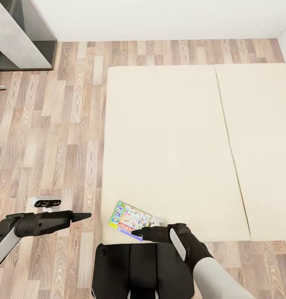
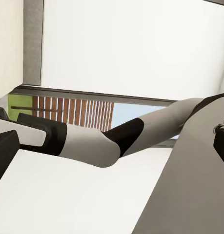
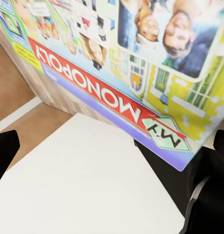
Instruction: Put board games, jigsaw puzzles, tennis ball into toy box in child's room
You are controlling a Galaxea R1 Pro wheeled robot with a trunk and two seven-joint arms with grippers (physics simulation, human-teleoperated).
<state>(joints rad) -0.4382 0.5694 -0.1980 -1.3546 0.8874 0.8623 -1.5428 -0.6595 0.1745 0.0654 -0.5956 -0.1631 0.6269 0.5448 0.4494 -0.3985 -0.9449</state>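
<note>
Showing Monopoly box (image 1: 129, 221) on bed (image 1: 168, 137) | right wrist: banner legible

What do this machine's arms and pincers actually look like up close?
Each arm is a smooth tube with pale grey-white sections and bulging black joints. The left gripper ends in slim, tapering black fingers on a black wrist. The right gripper is likewise black and pointed, behind it a rounded black cuff crossed by a light grey stripe. No cables or lettering are visible.
</note>
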